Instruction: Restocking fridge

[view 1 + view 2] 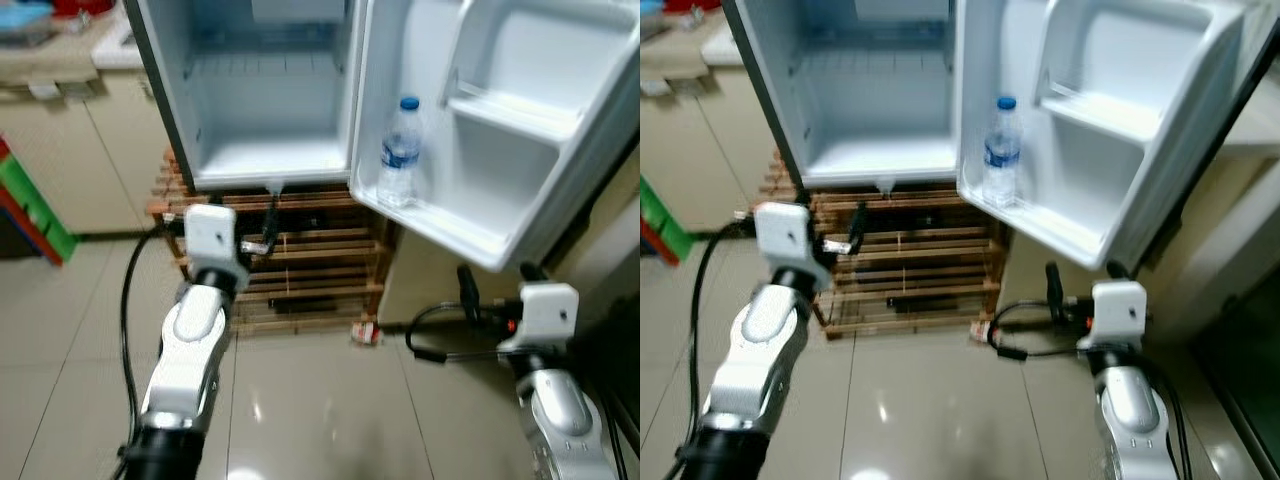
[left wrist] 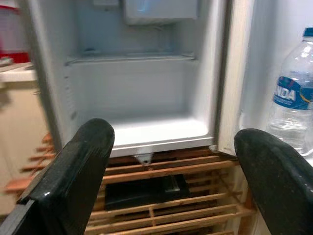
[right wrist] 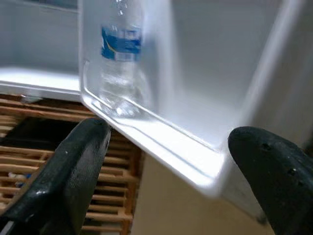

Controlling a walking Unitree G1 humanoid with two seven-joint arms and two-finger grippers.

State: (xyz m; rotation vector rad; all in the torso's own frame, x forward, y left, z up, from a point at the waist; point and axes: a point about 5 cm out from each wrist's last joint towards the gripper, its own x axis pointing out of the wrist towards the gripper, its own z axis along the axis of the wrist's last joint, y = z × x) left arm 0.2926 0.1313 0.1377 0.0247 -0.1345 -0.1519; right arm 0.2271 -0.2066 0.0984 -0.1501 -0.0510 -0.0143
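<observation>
Fridge [image 1: 270,100] stands open on a wooden rack [image 1: 300,270]; its main compartment is bare, and one water bottle [image 1: 400,150] sits upright at the inner end of the door's lower shelf [image 1: 450,225]. Left gripper [image 1: 255,228] and right gripper [image 1: 495,272] hang below with jaws wide and empty. Risk, as judged: the right arm could knock the door, toppling the bottle.

The fridge [image 1: 270,150] interior is smooth white plastic; the water bottle [image 1: 400,152] clear plastic (glossy blue label); the slatted rack [image 1: 300,260] bare wood; the floor tiles [image 1: 320,410] shiny.
</observation>
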